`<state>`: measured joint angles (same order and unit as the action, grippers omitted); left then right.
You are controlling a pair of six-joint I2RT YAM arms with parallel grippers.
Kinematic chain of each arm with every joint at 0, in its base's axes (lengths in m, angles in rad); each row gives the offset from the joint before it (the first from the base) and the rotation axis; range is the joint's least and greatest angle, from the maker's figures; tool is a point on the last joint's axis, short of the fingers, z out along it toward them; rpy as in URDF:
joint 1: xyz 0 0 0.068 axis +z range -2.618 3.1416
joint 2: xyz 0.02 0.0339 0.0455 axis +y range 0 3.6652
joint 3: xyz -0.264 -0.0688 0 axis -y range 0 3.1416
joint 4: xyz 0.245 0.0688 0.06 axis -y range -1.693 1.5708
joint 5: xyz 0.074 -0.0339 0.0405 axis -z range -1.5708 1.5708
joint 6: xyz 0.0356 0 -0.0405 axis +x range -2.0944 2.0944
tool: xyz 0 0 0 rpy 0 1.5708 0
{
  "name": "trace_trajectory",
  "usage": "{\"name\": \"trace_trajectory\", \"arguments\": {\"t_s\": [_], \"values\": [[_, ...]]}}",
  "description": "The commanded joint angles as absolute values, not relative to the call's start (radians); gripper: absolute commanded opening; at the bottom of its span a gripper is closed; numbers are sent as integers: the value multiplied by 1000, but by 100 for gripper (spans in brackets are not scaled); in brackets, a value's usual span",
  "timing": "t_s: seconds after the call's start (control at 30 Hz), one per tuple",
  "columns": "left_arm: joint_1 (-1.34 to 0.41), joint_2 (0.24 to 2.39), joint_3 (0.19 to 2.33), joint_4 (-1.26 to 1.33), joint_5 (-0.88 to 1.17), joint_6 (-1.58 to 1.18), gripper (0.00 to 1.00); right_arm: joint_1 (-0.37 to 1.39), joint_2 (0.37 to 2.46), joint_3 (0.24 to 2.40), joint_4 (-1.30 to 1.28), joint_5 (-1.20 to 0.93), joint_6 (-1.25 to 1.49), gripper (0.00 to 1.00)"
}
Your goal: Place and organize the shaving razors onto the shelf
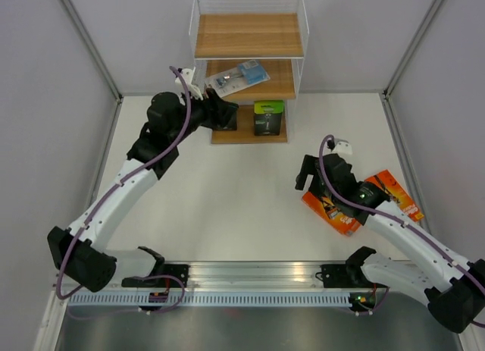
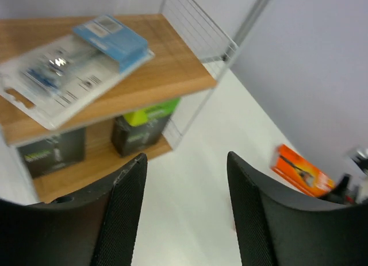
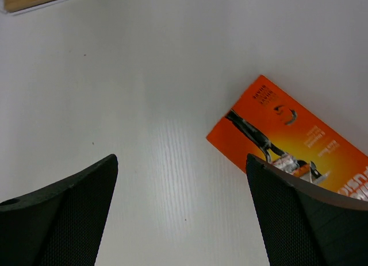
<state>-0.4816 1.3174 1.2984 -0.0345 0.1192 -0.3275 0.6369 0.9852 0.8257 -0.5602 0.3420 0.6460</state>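
Both left tool [image 2: 185,162] and right tool [image 3: 181,160] gape empty (flat, glossy orange pack [image 3: 287,139] nearby).

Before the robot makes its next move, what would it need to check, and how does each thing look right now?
1. Left gripper empty: ok, fingers apart with nothing between them.
2. Clear-and-blue blister pack settled on the shelf: ok, it lies flat on the middle board.
3. Black-and-green razor packs shelved: ok, both are on the bottom board, side by side.
4. Right gripper ready to grasp: ok, open wide and holding nothing.
5. Orange razor pack centred between the right fingers: not ok, it lies off to one side, partly behind one finger.
6. Room left on the shelf: ok, the top board is bare.
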Motion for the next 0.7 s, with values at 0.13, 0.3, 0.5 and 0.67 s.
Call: {"name": "trace_trajectory", "arguments": {"t_s": [0.13, 0.3, 0.5, 0.67], "values": [[-482, 1168, 1039, -213, 377, -526, 71, 503, 1011, 781, -816, 410, 911, 98], [-482, 1105, 913, -225, 442, -525, 72, 309, 1095, 778, -769, 365, 881, 98], [-486, 1126, 838, -219, 512, -571, 72, 57, 1120, 744, -827, 316, 940, 98], [-488, 1123, 799, -203, 496, -578, 72, -109, 1010, 667, -899, 298, 1018, 98]]}}
